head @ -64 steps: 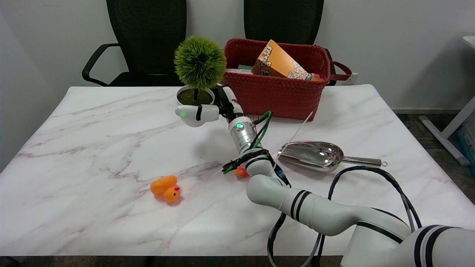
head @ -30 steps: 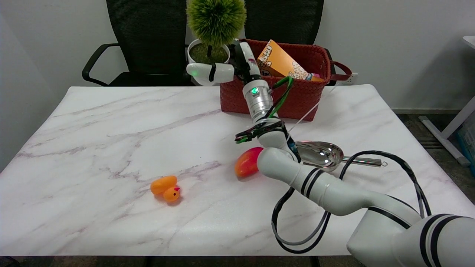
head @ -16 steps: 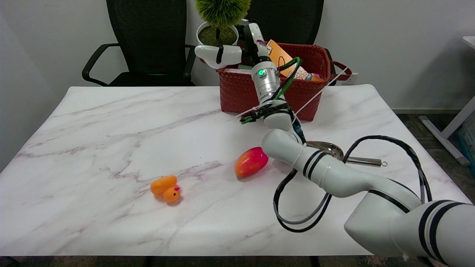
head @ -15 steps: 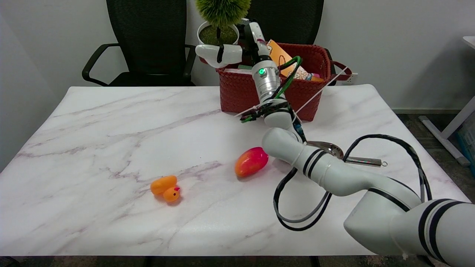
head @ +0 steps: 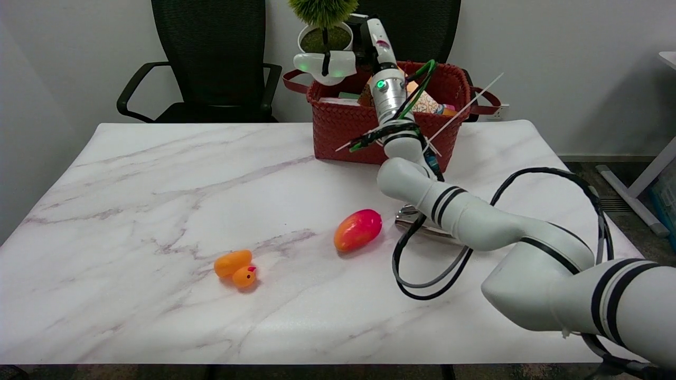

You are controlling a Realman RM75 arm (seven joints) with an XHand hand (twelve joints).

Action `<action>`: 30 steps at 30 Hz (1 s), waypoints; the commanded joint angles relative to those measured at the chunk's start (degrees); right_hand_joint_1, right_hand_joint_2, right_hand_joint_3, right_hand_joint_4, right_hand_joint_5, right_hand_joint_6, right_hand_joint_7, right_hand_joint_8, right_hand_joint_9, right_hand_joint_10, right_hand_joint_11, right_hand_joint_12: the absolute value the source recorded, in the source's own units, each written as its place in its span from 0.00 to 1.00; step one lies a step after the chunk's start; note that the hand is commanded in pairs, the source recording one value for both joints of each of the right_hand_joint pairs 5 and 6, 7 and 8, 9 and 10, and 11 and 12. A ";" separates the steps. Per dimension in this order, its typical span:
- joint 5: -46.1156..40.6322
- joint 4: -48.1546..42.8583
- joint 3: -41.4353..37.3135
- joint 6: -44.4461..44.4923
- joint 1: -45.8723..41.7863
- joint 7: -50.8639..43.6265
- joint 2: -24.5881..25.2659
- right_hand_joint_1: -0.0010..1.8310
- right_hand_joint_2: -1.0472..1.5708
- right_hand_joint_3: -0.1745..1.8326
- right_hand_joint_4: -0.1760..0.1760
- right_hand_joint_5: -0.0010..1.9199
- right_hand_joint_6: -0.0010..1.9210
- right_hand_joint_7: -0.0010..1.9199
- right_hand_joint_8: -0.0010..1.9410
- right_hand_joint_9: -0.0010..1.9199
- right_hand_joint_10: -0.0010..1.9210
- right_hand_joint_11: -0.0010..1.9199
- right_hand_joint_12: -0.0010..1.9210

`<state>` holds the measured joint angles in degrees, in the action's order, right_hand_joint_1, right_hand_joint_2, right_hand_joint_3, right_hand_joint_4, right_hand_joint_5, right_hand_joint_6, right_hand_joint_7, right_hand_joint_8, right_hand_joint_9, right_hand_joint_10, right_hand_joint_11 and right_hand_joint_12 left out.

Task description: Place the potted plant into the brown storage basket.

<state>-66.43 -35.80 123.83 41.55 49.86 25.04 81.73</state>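
Note:
The potted plant (head: 324, 32), a green ball of foliage in a white pot, hangs in the air above the left end of the brown storage basket (head: 348, 126); its top runs off the picture's upper edge. My right hand (head: 343, 57) grips the pot from the front and right side, the arm reaching up across the basket's front. The woven basket stands at the table's far edge and holds an orange box (head: 425, 103) and other items, partly hidden by the arm.
On the marble table (head: 158, 211) lie a red-orange mango-like fruit (head: 357, 230), an orange rubber duck (head: 235, 268) and a metal scoop (head: 409, 215) mostly hidden under the arm. Two black chairs stand behind the table. Black cables loop beside the forearm.
The hand has lifted the potted plant from the table beside the basket, up and to the right, until it is over the basket's left end. The arm now covers most of the scoop.

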 commanded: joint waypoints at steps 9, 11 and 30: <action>-0.51 19.68 -0.53 -6.62 10.63 -10.36 0.48 0.56 0.47 0.19 0.50 0.45 0.45 0.61 0.61 0.54 0.54 0.33 0.33; -0.51 20.88 -0.54 -6.90 11.22 -10.46 0.86 0.56 0.48 0.19 0.50 0.45 0.45 0.62 0.61 0.54 0.54 0.33 0.33; -0.75 24.32 -1.34 -7.07 14.72 -23.00 3.48 0.52 0.53 0.15 0.50 0.47 0.47 0.62 0.61 0.52 0.52 0.34 0.34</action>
<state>-66.89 -15.95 123.28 35.91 61.15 13.13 83.55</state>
